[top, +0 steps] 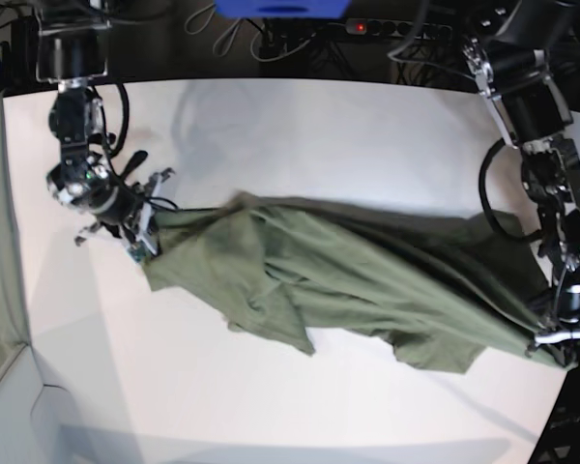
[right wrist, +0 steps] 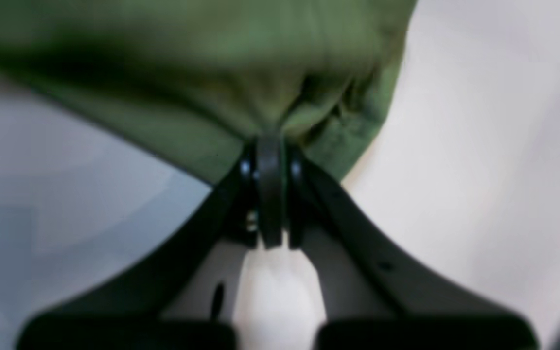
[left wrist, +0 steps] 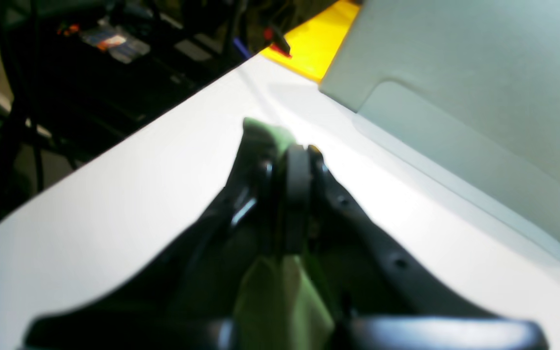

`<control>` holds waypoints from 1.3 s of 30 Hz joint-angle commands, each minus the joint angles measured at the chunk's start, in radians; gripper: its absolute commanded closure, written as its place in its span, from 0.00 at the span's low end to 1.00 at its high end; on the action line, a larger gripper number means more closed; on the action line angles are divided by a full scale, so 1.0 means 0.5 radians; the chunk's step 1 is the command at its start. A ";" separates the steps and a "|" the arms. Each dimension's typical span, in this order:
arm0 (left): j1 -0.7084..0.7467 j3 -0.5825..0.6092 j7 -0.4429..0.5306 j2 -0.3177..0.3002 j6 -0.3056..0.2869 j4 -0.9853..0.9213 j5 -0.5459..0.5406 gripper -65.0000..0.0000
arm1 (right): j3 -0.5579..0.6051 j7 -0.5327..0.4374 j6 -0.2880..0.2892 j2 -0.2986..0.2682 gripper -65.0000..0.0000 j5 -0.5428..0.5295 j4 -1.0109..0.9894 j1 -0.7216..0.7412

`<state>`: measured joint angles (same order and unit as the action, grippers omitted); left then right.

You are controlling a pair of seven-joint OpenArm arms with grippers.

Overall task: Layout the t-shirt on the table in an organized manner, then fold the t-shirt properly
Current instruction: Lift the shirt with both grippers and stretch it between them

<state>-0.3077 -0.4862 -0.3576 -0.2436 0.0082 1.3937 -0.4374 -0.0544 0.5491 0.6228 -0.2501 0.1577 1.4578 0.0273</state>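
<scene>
**Shirt stretched between two clenched grips**

Here the olive-green t-shirt [top: 367, 280] lies rumpled across the middle of the white surface [top: 300, 126], drawn out lengthwise between the two arms. It is not flat: broad folds run along its length, and a loose flap hangs toward the near edge in the base view.

The right gripper [top: 143, 232] sits at the shirt's end on the left of the base view. Its fingers [right wrist: 270, 184] are clenched on a bunched pinch of green cloth, which gathers into tight creases just above the tips in the right wrist view. The cloth spreads wide from that pinch, with the pale surface showing on either side.

The left gripper [top: 553, 343] is at the opposite end, close to the surface's edge on the right of the base view. Its fingers [left wrist: 299, 175] are also clenched on the shirt: in the left wrist view a small green tuft pokes out past the tips, and more green cloth shows behind them.

A pale grey-green panel [left wrist: 464, 87] stands past the surface's edge near the left gripper, with a yellow sheet [left wrist: 316, 43] just beyond it.
</scene>
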 commanded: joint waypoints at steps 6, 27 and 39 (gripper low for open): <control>-0.034 0.010 0.069 -0.027 -0.012 0.034 -0.011 1.00 | -0.068 -0.069 -0.007 -0.020 1.00 -0.038 0.554 -0.074; -0.043 -0.008 0.072 -0.036 -0.012 -0.030 -0.011 1.00 | -0.663 0.137 -0.007 0.397 1.00 -0.038 1.115 0.119; -0.405 0.013 0.072 0.010 -0.012 -0.822 0.005 1.00 | -0.792 0.128 -0.007 0.471 1.00 -0.035 0.686 0.174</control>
<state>-0.4755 -0.4805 -0.3473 -0.2268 0.0120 0.9565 -0.4320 -0.4496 0.6441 0.6281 -0.0051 0.1532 1.7779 0.0963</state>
